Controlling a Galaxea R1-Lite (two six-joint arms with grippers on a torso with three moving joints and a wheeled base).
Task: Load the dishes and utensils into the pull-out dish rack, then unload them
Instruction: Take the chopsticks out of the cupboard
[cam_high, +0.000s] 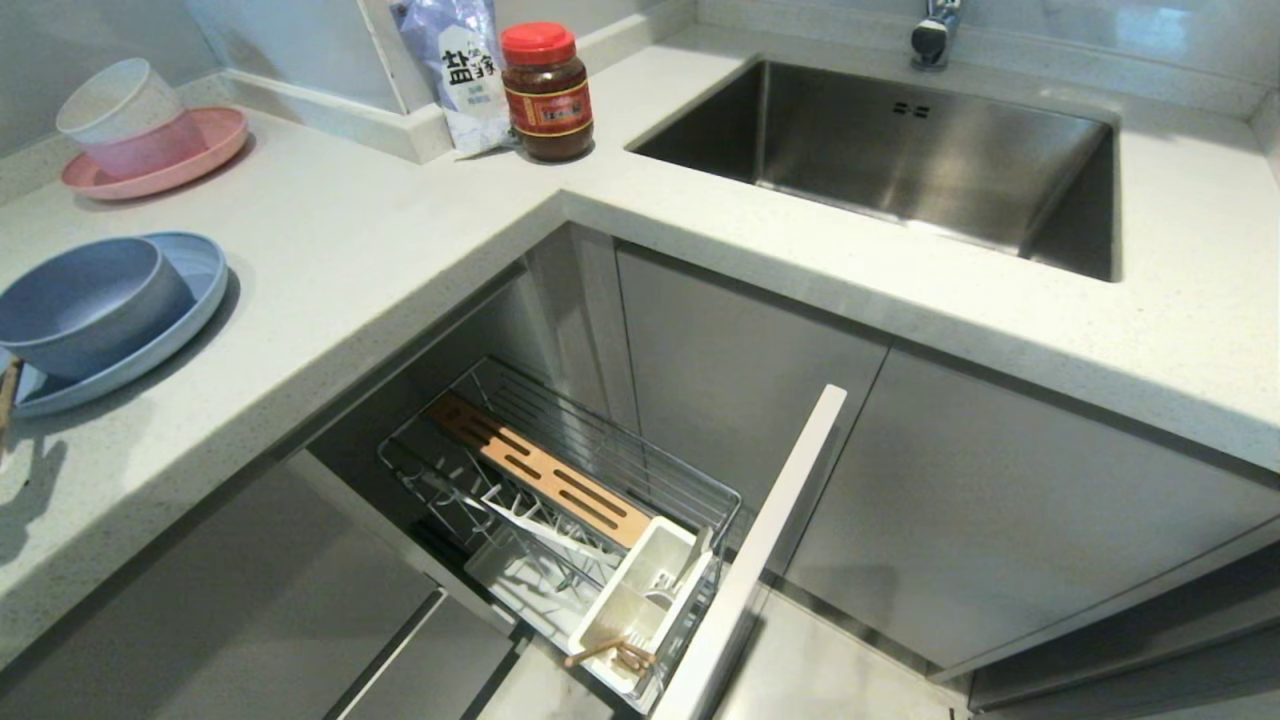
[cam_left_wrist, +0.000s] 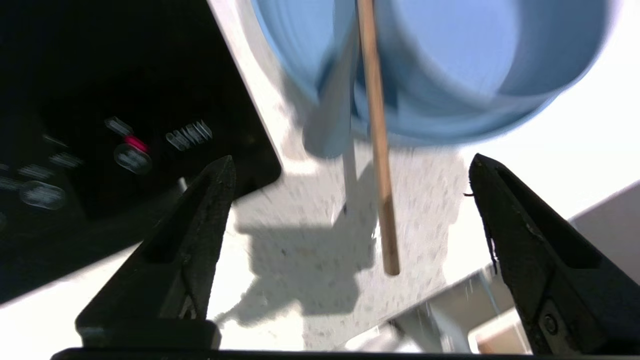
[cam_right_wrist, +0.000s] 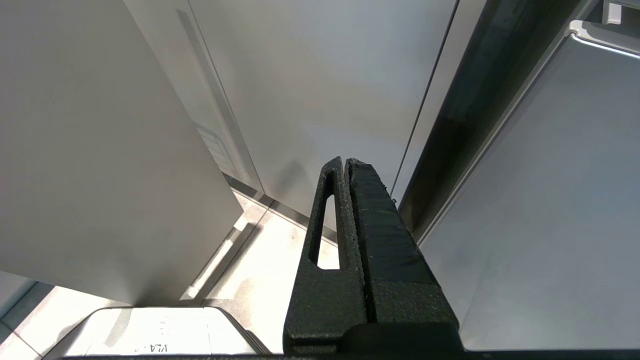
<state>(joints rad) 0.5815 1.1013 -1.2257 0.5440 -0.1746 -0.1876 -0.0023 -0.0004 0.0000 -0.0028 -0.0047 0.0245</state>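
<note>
The left gripper (cam_left_wrist: 350, 170) stands wide over a thin wooden chopstick (cam_left_wrist: 380, 175) resting on the blue plate (cam_high: 190, 300) at nine o'clock on the counter (cam_high: 380, 240). The stick looks light, stiff and apt to roll, so it is probably best pinched at its free end. The right gripper (cam_right_wrist: 345, 165) is closed.

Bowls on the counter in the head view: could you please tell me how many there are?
3: a blue bowl sits on the blue plate at the left edge, and a white bowl nests in a pink bowl on the pink plate behind. More could be out of view.

Kitchen: steel sink (cam_high: 930, 160), countertop (cam_high: 380, 240)
</note>
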